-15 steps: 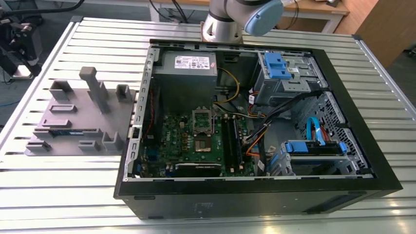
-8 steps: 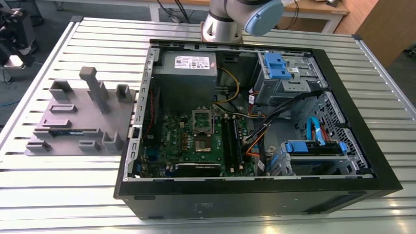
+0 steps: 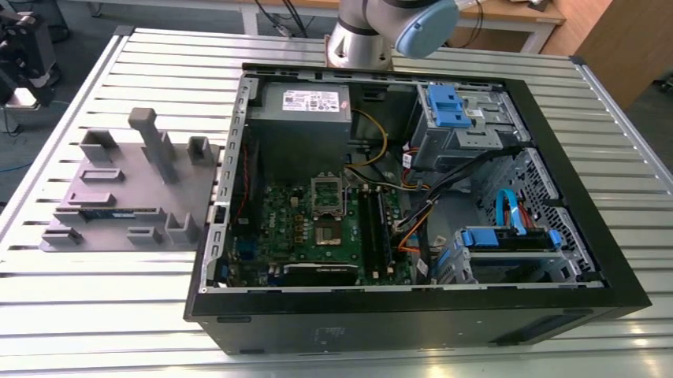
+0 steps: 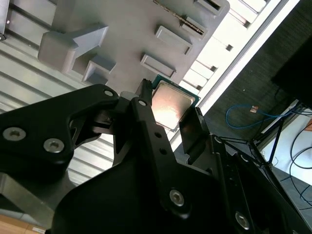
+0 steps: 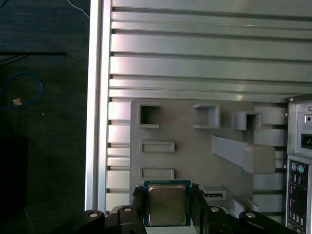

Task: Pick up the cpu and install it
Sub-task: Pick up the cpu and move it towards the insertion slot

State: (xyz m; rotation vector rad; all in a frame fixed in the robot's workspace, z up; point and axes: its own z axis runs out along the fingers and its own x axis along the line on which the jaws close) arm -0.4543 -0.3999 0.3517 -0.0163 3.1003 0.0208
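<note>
Ribbed metal table [image 3: 105, 315] carries the whole work place. In the exterior view an open computer case [image 3: 421, 319] takes the middle and the right of the frame. A grey tray [image 3: 116, 185] with blocks and pockets lies at the exterior view's left, just beside the case. Inside the case the green board [image 3: 279, 228] lies flat, and the socket [image 3: 329, 231] is near the centre of the frame. It is too small there to tell how its frame stands.

As for progress, I judge that the picking part is done and the installing part is all left. In both wrist views the cpu [image 5: 168, 204] sits in the gripper [image 5: 167, 207], with its shiny silver top facing the camera and its thin dark rim around it. The tray is behind it, together with the ribs of the table. The chip looks large against the pockets of the tray, so I think it is already lifted off the tray and hangs above it, well apart from the socket inside the case. Nothing in the pictures shows the chip near the board.

The jaws are closed only as far as the width of the chip. One dark finger [image 4: 192, 129] presses on one edge and the other finger stands on the opposite edge, so the cpu is clamped between them by its sides. The silver top is free, and the jaws touch nothing else.
</note>
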